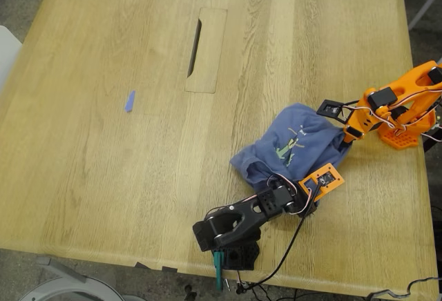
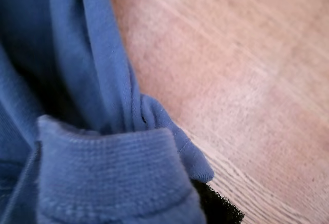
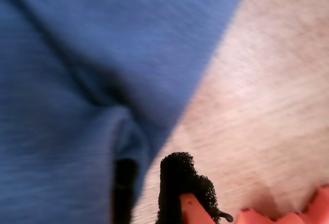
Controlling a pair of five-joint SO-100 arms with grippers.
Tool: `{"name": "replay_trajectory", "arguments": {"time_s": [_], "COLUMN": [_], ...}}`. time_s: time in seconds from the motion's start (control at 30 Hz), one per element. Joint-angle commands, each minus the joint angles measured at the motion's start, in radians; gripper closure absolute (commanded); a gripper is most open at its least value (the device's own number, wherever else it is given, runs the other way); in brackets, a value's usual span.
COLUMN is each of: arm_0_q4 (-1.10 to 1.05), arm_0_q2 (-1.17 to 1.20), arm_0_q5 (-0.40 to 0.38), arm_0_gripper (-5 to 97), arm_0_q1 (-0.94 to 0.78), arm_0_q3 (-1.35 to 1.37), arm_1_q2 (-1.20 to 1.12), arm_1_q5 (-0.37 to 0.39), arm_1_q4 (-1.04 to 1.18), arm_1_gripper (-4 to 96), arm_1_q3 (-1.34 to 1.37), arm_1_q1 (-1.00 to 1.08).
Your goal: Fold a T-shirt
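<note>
The blue-purple T-shirt [image 1: 297, 146] lies bunched on the wooden table [image 1: 103, 177], its cartoon print facing up. An orange arm's gripper [image 1: 347, 134] touches the shirt's edge on the exterior view's right. A black arm's gripper [image 1: 319, 180] with an orange camera mount sits at the shirt's near edge. The wrist views do not show which arm is first. My first gripper [image 2: 205, 206] is shut on the shirt's ribbed hem [image 2: 113, 172]. My second gripper [image 3: 149, 188] pinches a fold of the shirt [image 3: 103, 80] between black pads [image 3: 177, 178]; this view is blurred.
A tiny blue strip [image 1: 129, 101] lies on the table at the exterior view's left. A cable slot [image 1: 206, 49] is cut in the table's far middle. The black arm's base [image 1: 231, 235] is clamped at the near edge; the orange arm's base [image 1: 407, 128] is at the right edge.
</note>
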Motion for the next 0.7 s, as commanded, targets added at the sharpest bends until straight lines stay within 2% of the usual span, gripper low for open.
{"name": "replay_trajectory", "arguments": {"time_s": [0.0,0.1,0.17,0.3,0.4,0.53,0.67], "arm_0_q4": [-0.034,-0.041,-0.040,-0.040,-0.040,-0.040,-0.023], "arm_0_q2": [0.072,0.117,0.135,0.152,0.158,0.172,0.196], "arm_0_q5": [-0.052,-0.163,-0.204,-0.282,-0.383,-0.440,-0.541], "arm_0_gripper": [52,39,33,25,21,15,8], "arm_0_q1": [-0.005,0.005,0.008,0.009,0.012,0.014,0.021], "arm_0_q3": [-0.002,0.006,0.003,-0.012,-0.051,-0.066,-0.060], "arm_1_q2": [0.025,0.041,0.043,0.043,0.040,0.040,0.044], "arm_1_q5": [0.032,0.066,0.071,0.072,0.069,0.072,0.074], "arm_1_q4": [-0.018,-0.021,-0.002,0.029,0.054,0.071,0.091], "arm_1_gripper": [63.6,54.5,54.0,53.6,53.7,53.5,50.7], "arm_1_q3": [-0.005,-0.011,-0.029,-0.069,-0.106,-0.132,-0.144], "arm_1_q1": [-0.003,-0.014,-0.011,-0.003,0.000,-0.008,-0.017]}}
